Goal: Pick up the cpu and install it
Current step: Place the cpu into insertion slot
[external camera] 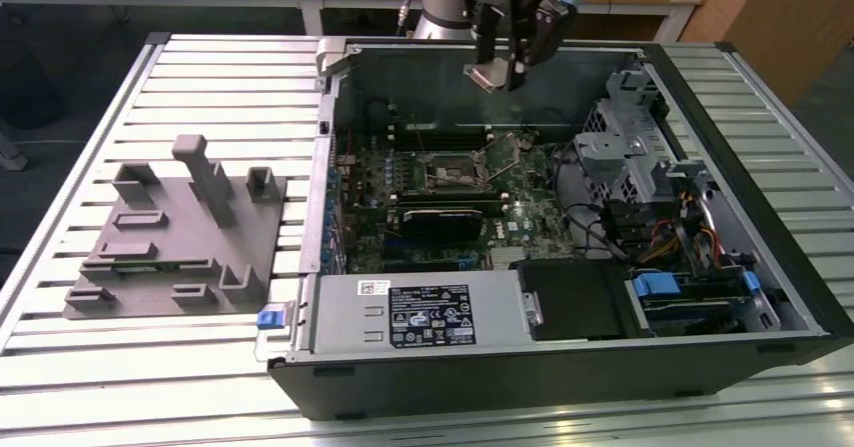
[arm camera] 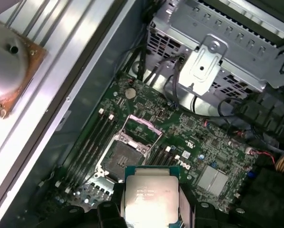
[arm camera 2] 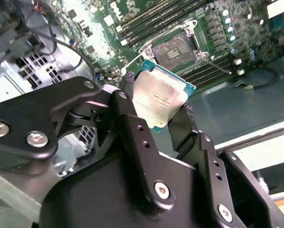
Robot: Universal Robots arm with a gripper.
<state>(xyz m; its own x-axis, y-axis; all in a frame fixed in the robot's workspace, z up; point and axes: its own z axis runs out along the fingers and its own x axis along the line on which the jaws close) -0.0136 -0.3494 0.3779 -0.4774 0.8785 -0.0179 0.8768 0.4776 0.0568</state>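
1. The cpu (arm camera 2: 166, 92) hangs in the air inside the open computer case (external camera: 747, 97), well above the board, with its pale metal top towards the wrist cameras. In the exterior view it (external camera: 490, 74) is near the case's far wall.
2. The gripper (arm camera 2: 157, 99) holds it, its two black fingers (arm camera 2: 130, 116) clamped on opposite edges of the chip. The green rim shows past the tips. Only thin edges are held, so I judge a jerk could twist the chip, and slow, level travel suits this step.
3. The socket (arm camera: 119, 159) lies bare on the motherboard (external camera: 527, 212) with its retaining frame (arm camera: 143, 129) swung up. In the first wrist view the chip sits just beside the socket, not over it, so the step in hand reads as carrying the chip to the socket.
4. Doing it well means squaring the chip's sides to the socket's sides while it is high. In the second wrist view the chip looks turned against the socket (arm camera 2: 177, 47), though the camera angle may explain that. I cannot tell where the corner mark is.
5. Memory slots (arm camera: 92, 142) lie close beside the socket and the raised frame stands at one edge, so the fingers have little room there.
6. The grey fixture (external camera: 174, 227) sits on the slatted table (external camera: 200, 77), close beside the case
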